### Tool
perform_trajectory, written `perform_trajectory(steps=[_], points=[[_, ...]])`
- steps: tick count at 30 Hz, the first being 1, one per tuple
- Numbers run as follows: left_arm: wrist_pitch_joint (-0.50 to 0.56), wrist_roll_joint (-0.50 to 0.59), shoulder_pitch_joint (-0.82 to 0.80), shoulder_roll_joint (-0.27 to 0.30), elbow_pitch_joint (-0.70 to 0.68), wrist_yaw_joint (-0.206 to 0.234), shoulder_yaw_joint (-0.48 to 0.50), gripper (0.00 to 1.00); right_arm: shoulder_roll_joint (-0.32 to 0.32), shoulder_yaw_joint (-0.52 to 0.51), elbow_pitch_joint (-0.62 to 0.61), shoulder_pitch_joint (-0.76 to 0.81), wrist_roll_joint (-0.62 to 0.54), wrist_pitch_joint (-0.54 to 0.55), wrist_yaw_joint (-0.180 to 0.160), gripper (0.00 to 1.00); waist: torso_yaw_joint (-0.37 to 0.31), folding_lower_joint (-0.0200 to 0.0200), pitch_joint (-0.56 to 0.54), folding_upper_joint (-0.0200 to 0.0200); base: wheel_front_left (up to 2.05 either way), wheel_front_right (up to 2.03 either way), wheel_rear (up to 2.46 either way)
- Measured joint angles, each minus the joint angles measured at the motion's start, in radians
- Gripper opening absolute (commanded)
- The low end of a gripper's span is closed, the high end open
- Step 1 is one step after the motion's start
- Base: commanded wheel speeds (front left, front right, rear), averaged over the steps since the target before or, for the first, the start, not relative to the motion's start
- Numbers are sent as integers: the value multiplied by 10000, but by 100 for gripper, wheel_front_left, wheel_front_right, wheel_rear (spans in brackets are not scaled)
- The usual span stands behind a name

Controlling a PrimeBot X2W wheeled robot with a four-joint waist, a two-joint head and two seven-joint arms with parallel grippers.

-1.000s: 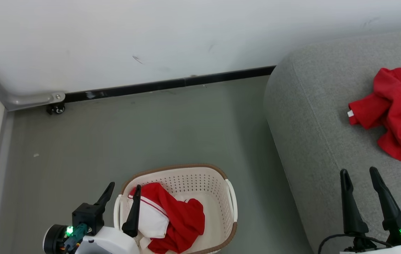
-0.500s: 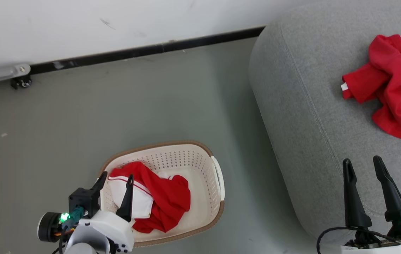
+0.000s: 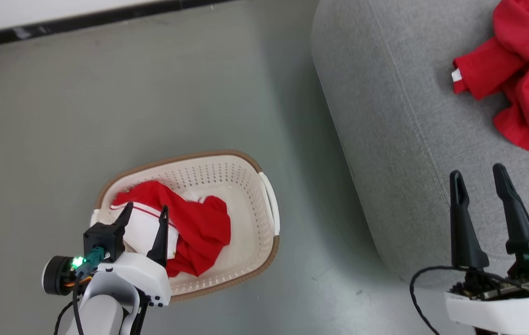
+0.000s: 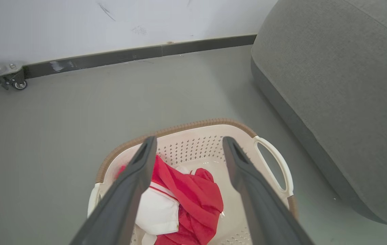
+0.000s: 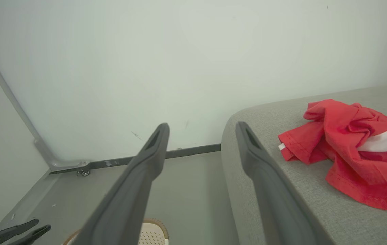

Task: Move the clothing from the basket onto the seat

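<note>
The cream basket [image 3: 250,204] stands on the floor left of the grey seat [image 3: 385,116]. Red and white clothing [image 3: 199,228] lies bunched in its left half. My left gripper [image 3: 147,207] hovers open above that garment, fingers apart, nothing between them. In the left wrist view the open left gripper [image 4: 190,138] frames the basket [image 4: 200,149] and clothing [image 4: 196,194]. A second piece of red clothing [image 3: 525,79] lies crumpled on the seat. My right gripper [image 3: 476,170] stands open over the seat's near edge, short of that piece [image 5: 350,143].
Grey floor runs from the basket to a white wall with a black baseboard [image 4: 128,56]. A small caster wheel [image 4: 19,84] sits at the wall's foot on the left. The seat's rounded side [image 4: 333,85] rises just right of the basket.
The head camera has tilted down, so the whole picture slid up. My left gripper has moved from the basket's left rim to over the garment inside. Both grippers stay open.
</note>
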Motion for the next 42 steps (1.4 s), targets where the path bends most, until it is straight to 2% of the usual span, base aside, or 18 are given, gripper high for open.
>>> perform_trajectory(steps=[18, 42], points=[[-44, 178, -1120, 245, 963, -59, 17, 100, 0, 288, 12, -1228, 48, -188, 0, 100, -513, 0, 1750, 0, 0, 0, 0], [142, 165, -2424, 583, 2314, -174, 190, 100, 0, 523, 433, -1991, 431, -633, 2, 100, -1293, 0, 3400, 0, 0, 0, 0]])
